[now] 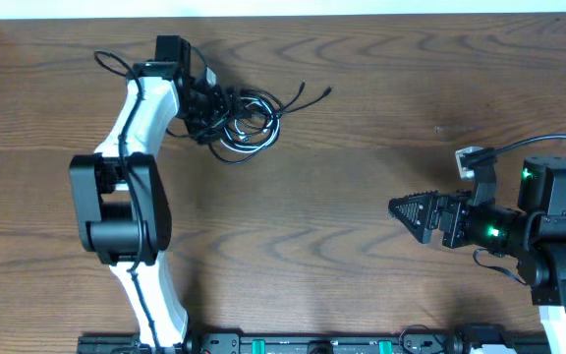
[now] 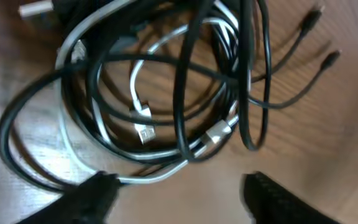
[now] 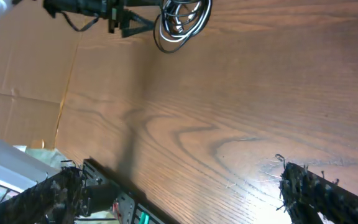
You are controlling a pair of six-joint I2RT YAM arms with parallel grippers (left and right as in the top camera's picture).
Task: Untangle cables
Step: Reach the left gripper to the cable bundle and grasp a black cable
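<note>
The cables [image 1: 244, 123] lie in 1 knotted heap left of centre on the wooden table [image 1: 322, 256], well apart from the right arm. From above, the heap reads as overlapping loops, with 2 loose black tails trailing off to the right and ending in small plugs.

The left gripper [image 2: 185, 196] is right at the heap's left edge. Its wrist camera shows the 2 fingers [image 2: 95, 193] spread apart, with bare wood between them and the tangle just ahead. Nothing is clamped – a white cable [image 2: 134, 93] curves past the tip of the left-hand finger, but whether it touches cannot be told through the blur. Black cables [image 2: 185, 93] cross over and under the white one in several rings. 1 white plug end sits near the middle of the rings, and a silver plug [image 2: 219, 130] lies just beside a black strand at the lower right of the bundle. The 2 black tail plugs [image 2: 322, 40] rest on the wood at the upper right, clear of the loops.

The right gripper [image 1: 403, 210] hovers over open table on the right side, pointing left toward the heap. Its wrist view shows both fingers [image 3: 322, 193] wide apart and holding nothing – the tangle appears only as a small coil at the top of that view.
</note>
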